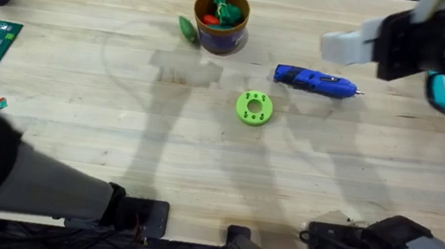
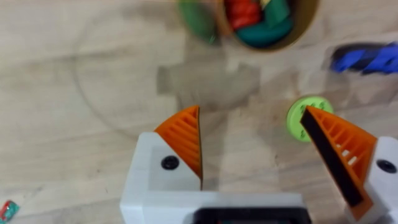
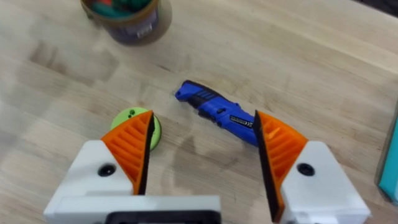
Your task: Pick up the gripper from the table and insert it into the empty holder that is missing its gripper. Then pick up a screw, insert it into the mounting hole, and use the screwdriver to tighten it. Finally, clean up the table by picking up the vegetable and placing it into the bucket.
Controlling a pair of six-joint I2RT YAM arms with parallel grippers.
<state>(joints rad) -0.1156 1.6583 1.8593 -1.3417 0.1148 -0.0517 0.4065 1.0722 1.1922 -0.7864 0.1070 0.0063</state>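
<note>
1. The bucket (image 1: 220, 21) stood on the counter (image 1: 74, 121) and served as the landmark; it already held a red toy and a bright green leafy toy.
2. The vegetable (image 1: 188, 29), small and dark green, lay on the counter just beside the bucket, touching or almost touching its wall.
3. The screwdriver (image 1: 314, 81) lay flat on the counter, near the bucket on the side away from the vegetable, with its silver bit pointing away from the bucket.
4. The green disc (image 1: 253, 108) with holes lay near the bucket, toward the robot's bases.
5. The left tool (image 2: 252, 152) was released, its orange pads wide apart and empty, above the counter short of the bucket.
6. The right tool (image 3: 202, 155) was also released and empty, above the screwdriver and the green disc.
7. I judge the step in hand was the cleanup: the left tool should come down with one pad on each long side of the vegetable, without pushing the bucket, close gently, lift above the rim and let go over the opening.
8. Some dark marking was on the screwdriver, but I could not read it.
</note>
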